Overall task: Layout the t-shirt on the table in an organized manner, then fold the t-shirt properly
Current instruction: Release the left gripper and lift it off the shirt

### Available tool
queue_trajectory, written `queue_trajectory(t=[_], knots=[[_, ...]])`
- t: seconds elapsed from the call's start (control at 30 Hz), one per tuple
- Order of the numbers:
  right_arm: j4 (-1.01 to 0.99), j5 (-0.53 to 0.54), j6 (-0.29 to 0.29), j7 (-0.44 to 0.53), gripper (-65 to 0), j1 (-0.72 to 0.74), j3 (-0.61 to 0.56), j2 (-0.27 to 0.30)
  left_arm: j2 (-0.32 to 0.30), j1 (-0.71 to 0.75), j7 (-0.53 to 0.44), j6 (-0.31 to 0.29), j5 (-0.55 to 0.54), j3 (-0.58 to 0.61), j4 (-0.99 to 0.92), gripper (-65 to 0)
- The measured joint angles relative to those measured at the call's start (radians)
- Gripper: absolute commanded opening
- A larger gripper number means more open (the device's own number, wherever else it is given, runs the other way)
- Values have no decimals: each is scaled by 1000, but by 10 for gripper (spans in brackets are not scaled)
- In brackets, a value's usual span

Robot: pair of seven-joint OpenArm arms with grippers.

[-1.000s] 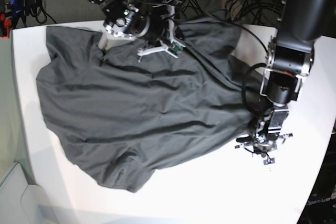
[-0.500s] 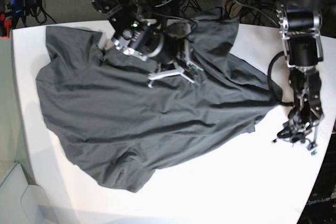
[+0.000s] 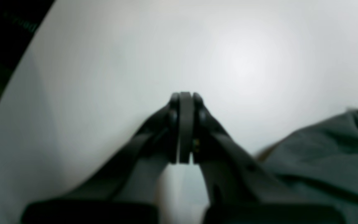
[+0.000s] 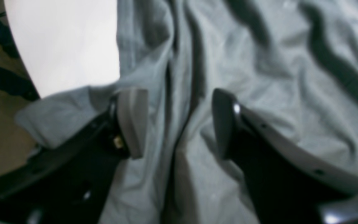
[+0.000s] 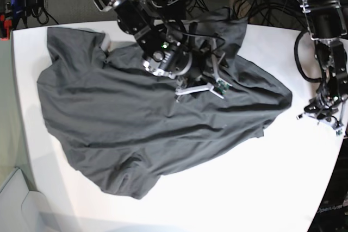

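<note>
- While no legible writing shows, the right pincer hangs released above the rumpled t-shirt.
- Left pincer clenched, empty, over the white desk; both wrist views are blurred.

Base view: looks down from high above on the whole table, both my arms reaching in from its far edge.

Left wrist view: rides behind my left gripper, close and low over bare table, facing along the fingers toward the table's rim; shirt at lower right.

Right wrist view: same mount behind my right gripper, very near, blurred, facing down onto cloth.

Shared: base view holds both grippers and the shirt each wrist sees.
</note>
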Motion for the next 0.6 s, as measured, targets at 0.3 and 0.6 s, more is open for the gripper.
queue_trajectory(t=[0.3,0.6], knots=[[-153,3,0,66,-243,41,6,-5,-22,11,4,-45,6,-2,2,-645],[-306,16,-2,213,-496,49,6,13,-19,12,7,-45,7,3,2,-645]])
